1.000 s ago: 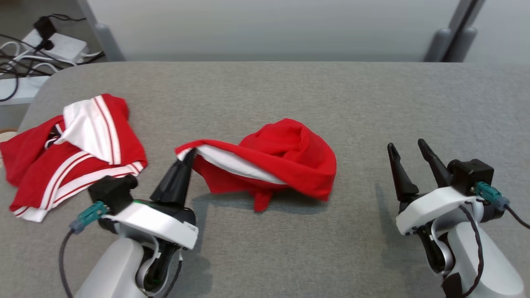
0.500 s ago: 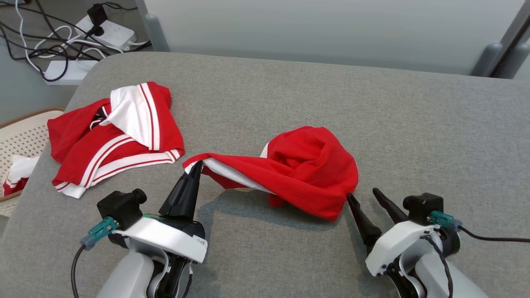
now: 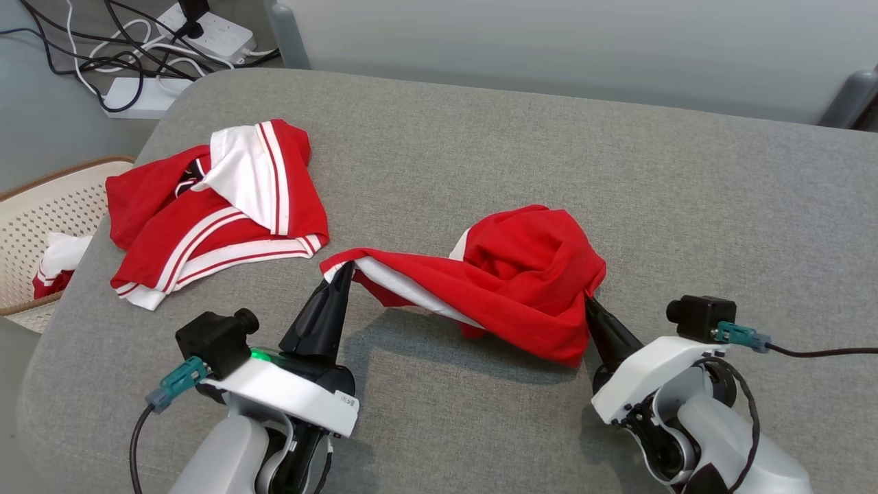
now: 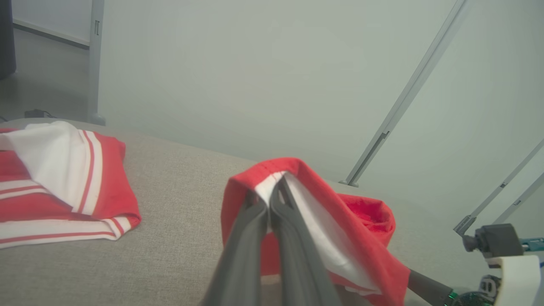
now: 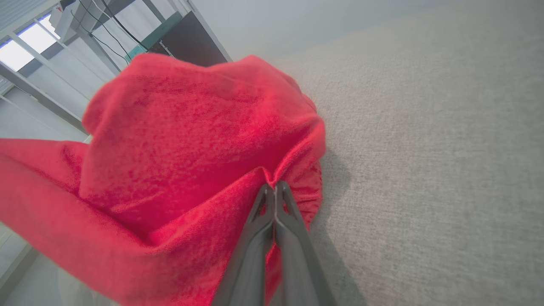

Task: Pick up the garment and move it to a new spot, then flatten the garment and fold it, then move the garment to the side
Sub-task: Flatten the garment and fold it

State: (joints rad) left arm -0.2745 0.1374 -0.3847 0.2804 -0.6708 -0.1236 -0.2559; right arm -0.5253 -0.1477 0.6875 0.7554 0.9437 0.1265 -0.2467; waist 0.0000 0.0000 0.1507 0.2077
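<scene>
With both grippers clamped on it, the red garment [image 3: 528, 274] sits centre frame in the head view, bunched on the grey counter [image 3: 480, 137]. On the left gripper [image 3: 341, 271] the jaws are pinched together on the white-lined edge at the garment's left end. That end is lifted off the counter and pulled into a band.

Left wrist view agrees: fingertips [image 4: 280, 199] closed on the white lining, red hem folded over them.

On the right gripper [image 3: 588, 302] the jaws are closed on red fabric at the garment's lower right edge; the tips are hidden by cloth in the head view. Right wrist view has the fingers [image 5: 293, 238] pressed together on a fold, with the fabric puckered at the tips.

A striped red-and-white garment [image 3: 219, 206] lies on the counter at upper left, apart from the first. A perforated basket [image 3: 41, 206] sits at the left edge, off the counter, with cloth inside. Power strips and cables [image 3: 171, 41] lie on the floor, top left.
</scene>
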